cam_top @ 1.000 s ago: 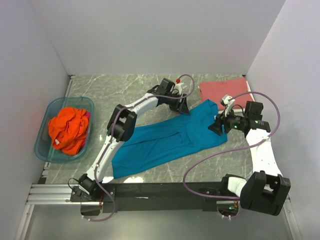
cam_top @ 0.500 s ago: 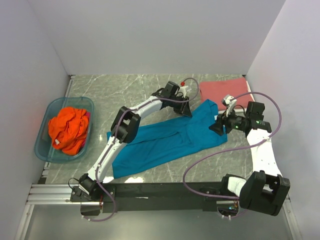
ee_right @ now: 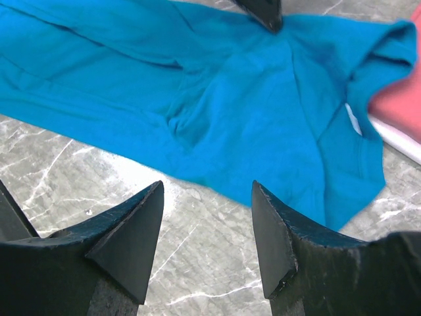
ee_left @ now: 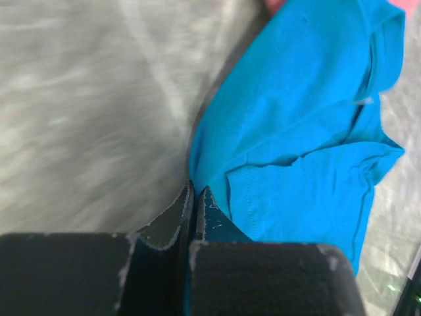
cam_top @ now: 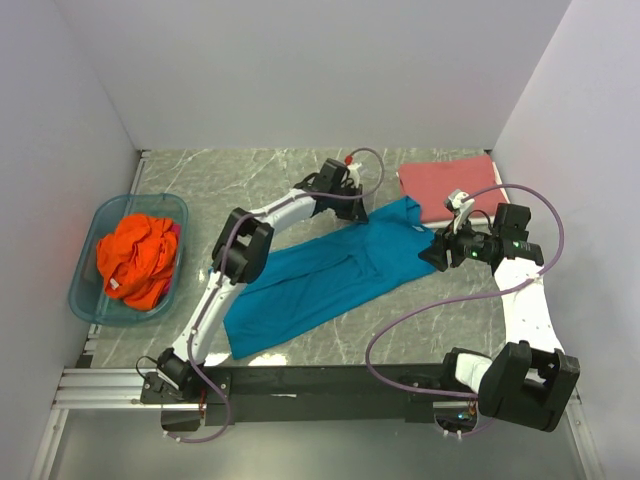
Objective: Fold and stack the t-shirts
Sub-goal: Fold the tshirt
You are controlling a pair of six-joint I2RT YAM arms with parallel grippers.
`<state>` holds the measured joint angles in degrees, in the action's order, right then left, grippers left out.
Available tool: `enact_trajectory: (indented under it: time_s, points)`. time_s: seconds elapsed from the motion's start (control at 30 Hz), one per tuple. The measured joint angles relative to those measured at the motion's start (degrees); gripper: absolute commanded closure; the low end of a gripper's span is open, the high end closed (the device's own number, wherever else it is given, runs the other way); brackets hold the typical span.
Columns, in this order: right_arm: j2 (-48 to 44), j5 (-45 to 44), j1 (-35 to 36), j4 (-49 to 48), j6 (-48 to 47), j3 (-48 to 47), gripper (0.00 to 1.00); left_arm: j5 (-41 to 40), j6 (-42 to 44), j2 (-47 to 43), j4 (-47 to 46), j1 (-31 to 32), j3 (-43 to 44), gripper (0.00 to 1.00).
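The left gripper (ee_left: pixel 195 193) is clamping the upper edge of the teal t-shirt (cam_top: pixel 335 275), which is lying spread across mid-frame on the counter (cam_top: pixel 250 180). The right gripper (ee_right: pixel 207 189) is hovering over its right side, jaws apart. The red t-shirt (cam_top: pixel 445 185) is lying folded at upper right. The orange t-shirt (cam_top: pixel 135 258) is sitting crumpled in the tub (cam_top: pixel 82 275) at left.

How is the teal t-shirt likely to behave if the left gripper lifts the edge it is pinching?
Probably floppy: the teal t-shirt lies creased and folded, so it should hang limp from the left gripper. Likely light, being thin cloth. The rest may drag easily over the smooth marble table.
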<state>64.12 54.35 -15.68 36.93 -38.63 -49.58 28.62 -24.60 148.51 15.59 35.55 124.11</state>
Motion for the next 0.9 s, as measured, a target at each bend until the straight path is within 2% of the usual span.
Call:
enact_trajectory:
  time_s: [0.6,0.9]
  points:
    - [0.4,0.0,0.0,0.0,0.0,0.0,0.38,-6.6,1.3,-13.4,-4.3,-11.0,-21.5,1.0]
    - [2.1,-0.1,0.0,0.0,0.0,0.0,0.38,-15.1,-4.1,-15.6,-4.3,-19.1,-23.9,1.0]
